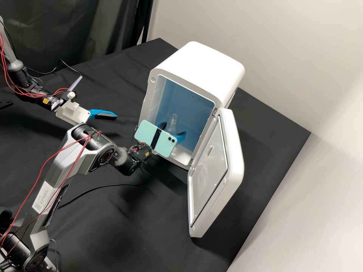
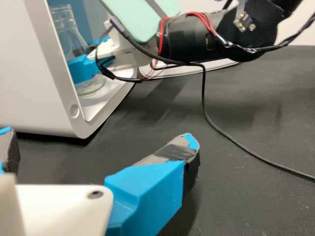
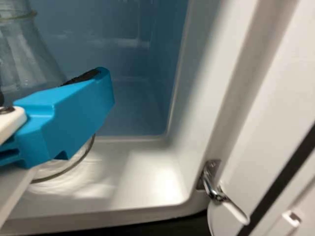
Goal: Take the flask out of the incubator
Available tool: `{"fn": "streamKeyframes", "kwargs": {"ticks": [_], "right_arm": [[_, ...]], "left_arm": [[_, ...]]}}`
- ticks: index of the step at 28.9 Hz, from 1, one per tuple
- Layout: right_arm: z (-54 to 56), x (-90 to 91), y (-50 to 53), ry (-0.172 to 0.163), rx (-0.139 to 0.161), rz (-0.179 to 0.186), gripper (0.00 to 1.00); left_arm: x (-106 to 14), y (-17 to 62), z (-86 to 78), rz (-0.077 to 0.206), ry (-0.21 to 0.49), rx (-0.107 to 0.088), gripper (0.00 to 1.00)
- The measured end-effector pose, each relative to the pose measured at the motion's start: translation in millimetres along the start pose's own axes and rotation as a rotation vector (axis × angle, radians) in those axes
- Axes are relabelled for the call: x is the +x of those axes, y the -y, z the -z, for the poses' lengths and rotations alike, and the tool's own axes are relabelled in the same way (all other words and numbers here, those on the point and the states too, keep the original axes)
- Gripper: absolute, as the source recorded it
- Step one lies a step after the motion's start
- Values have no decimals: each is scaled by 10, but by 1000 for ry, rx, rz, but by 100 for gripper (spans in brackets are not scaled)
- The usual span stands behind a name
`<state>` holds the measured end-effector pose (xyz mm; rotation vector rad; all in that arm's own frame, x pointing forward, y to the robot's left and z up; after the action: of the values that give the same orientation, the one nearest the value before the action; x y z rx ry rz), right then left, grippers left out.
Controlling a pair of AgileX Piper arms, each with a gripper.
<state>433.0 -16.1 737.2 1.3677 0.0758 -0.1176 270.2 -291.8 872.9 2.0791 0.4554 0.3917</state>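
Observation:
A white incubator (image 1: 200, 71) stands on the black bench with its door (image 1: 215, 170) swung wide open. Inside, a clear glass flask (image 1: 173, 121) stands upright on the pale floor, in front of the blue back wall. My right gripper (image 1: 172, 133) is inside the chamber, closed, with one blue finger on each side of the flask's lower body. One finger (image 3: 64, 123) sits close against the flask (image 3: 22, 59). My left gripper (image 1: 101, 114) hovers over the bench left of the incubator, open and empty (image 2: 98, 147). It also sees the flask (image 2: 74, 39).
A mint-green phone (image 1: 155, 138) is strapped to the right arm's wrist at the chamber's mouth. A black cable (image 2: 236, 142) trails over the bench. The door hinge (image 3: 214, 189) lies close by the right gripper. The bench edge (image 1: 264, 211) runs past the door.

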Motion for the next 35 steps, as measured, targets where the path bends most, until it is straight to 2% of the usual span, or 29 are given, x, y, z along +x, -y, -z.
{"fn": "streamKeyframes", "kwargs": {"ticks": [9, 13, 15, 17, 18, 19, 21, 29, 32, 35], "right_arm": [[-141, -165, 33, 30, 3, 2, 0], [-163, -249, 54, 20, -1, -7, 0], [-184, -295, 72, 14, -5, -10, 0], [-189, -325, 85, 8, -5, -16, 0], [-192, -335, 90, 7, -5, -16, 0], [-195, -348, 97, 6, -5, -18, 0], [-200, -372, 105, 2, -5, -23, 0], [-201, -377, 107, 2, -5, -24, 0], [-201, -377, 107, 2, -5, -24, 0], [-186, -380, 121, -1, -6, -20, 0]], "left_arm": [[0, 0, 0, 0, 0, -1, 100], [0, 0, 0, 0, 0, -5, 100], [0, 0, 0, 0, 0, -18, 100], [-1, -1, 7, 1, 2, -22, 100], [-9, -19, 9, -4, 10, -20, 100], [-14, -31, 15, -7, 12, -26, 100], [-49, -122, 42, -36, 14, -31, 100], [-185, -342, 165, -109, 17, -78, 100], [-208, -386, 189, -129, 10, -81, 100], [-209, -389, 186, -130, 14, -78, 100]]}}
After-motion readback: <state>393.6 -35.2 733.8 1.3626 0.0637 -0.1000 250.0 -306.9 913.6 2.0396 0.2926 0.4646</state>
